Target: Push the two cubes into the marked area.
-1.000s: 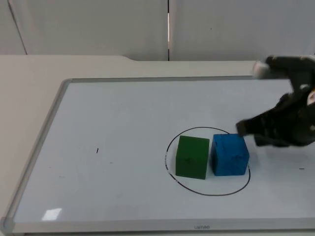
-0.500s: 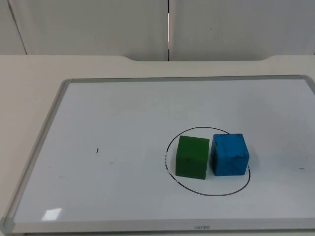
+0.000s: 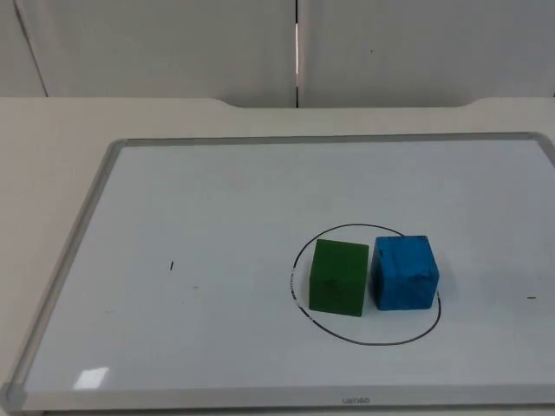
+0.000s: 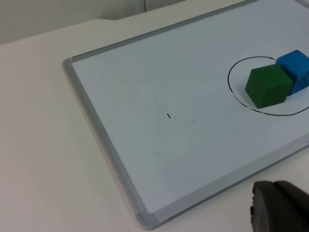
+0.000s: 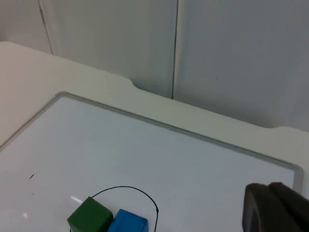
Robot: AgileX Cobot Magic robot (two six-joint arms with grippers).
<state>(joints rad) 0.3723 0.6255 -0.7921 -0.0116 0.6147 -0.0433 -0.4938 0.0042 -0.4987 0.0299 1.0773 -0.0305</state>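
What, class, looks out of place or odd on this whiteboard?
Little stands out. The green cube and blue cube sit upright, close side by side, inside the drawn circle; the blue cube's far edge reaches the line. A small stray pen mark lies on the whiteboard, away from the circle.
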